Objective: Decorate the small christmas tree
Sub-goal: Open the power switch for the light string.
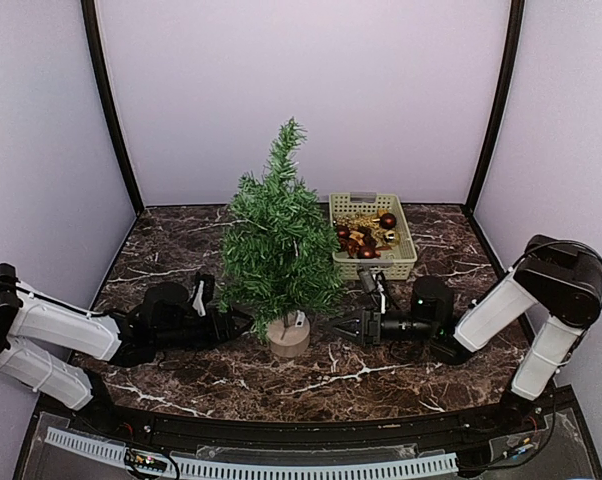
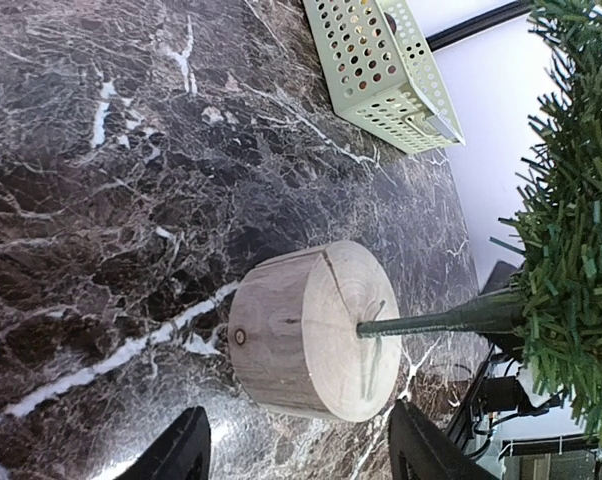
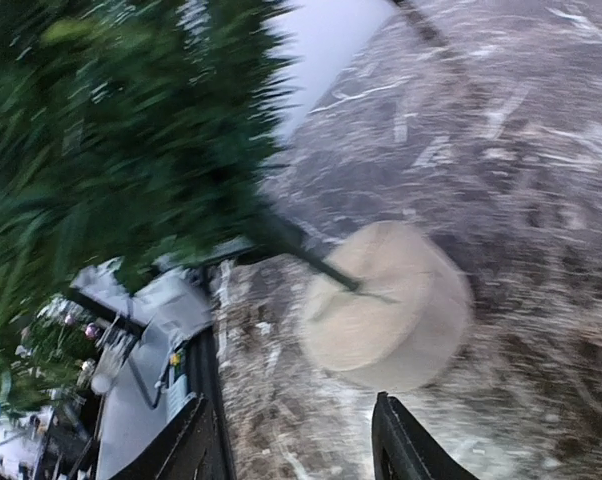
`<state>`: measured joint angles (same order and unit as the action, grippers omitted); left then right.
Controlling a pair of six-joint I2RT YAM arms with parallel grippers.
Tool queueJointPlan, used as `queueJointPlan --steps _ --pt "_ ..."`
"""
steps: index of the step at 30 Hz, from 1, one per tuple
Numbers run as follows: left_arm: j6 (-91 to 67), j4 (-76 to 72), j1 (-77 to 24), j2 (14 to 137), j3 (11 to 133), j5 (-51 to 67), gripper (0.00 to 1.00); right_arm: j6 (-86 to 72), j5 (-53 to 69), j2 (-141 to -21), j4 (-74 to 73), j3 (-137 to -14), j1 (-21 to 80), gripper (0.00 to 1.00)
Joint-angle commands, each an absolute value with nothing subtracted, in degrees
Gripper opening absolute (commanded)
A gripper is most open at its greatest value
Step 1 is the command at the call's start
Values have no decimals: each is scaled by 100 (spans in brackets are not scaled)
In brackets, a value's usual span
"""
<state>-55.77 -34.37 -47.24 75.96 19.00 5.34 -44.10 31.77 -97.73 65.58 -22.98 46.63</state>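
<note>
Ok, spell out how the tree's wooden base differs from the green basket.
The wooden base is round, solid and tan; the green basket is rectangular, pale green, with perforated walls. The base holds the trunk of the small christmas tree; the basket holds red and gold ornaments. The base stands nearer the front edge; the basket sits farther back, right of the tree in the top view. Both rest on the marble table.

A pale green perforated basket [image 1: 373,268] stands on the dark marble table [image 1: 381,380]. It holds red and gold baubles [image 1: 366,240].
</note>
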Motion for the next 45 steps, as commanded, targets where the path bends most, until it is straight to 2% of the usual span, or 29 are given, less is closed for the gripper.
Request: queueJointPlan --steps 1,8,25,30,45 --pt "-5403 -3071 -4623 7234 1702 426 65 -3904 3742 -9783 7298 -2475 5072 55" --pt "-5525 -2911 -4606 6844 1537 303 66 -3739 3724 -10206 7734 -2917 5186 65" --pt "-5483 -2294 -4570 6223 1501 154 69 -4021 3904 -11356 8821 -3583 5253 64" --pt "-5493 -2186 -4564 6102 1473 117 68 -4046 3887 -11504 8941 -3720 5282 56" --pt "-5576 -2013 -4556 5722 1308 62 68 -4232 3859 -11706 9236 -3711 5289 17"
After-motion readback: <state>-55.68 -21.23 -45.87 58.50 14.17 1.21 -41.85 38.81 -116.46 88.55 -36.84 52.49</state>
